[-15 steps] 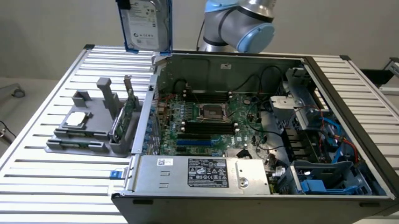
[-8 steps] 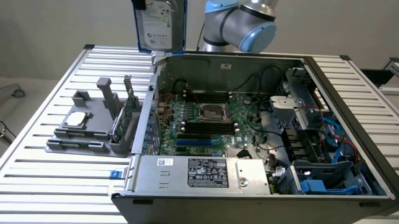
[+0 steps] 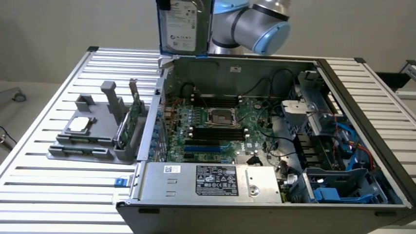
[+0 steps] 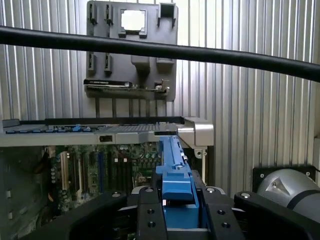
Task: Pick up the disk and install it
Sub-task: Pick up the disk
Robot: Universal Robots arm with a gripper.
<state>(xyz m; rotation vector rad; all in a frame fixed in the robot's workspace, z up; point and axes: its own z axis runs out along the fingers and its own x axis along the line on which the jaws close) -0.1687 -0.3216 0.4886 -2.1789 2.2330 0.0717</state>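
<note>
The slatted metal surface carries an open computer case lying on its side, its inside facing up. In the exterior view the case fills the frame from centre out toward three and five o'clock. The robot arm reaches in at twelve o'clock, above the case's far wall. Inside the case, the motherboard sits at the centre, a silver power supply lies at six o'clock of it, and a blue drive cage sits at four o'clock. At nine o'clock of the case, just beside its wall, a grey holder rests on the surface. The disk hangs upright in the air at eleven o'clock of the motherboard, above the case's far rim (label side toward the exterior camera). In the wrist view the jaws are closed narrowly on the disk's blue carrier bracket, one black finger on each side. A green circuit card stands on edge in the holder, and a square processor chip lies flat at nine o'clock of it.
</note>
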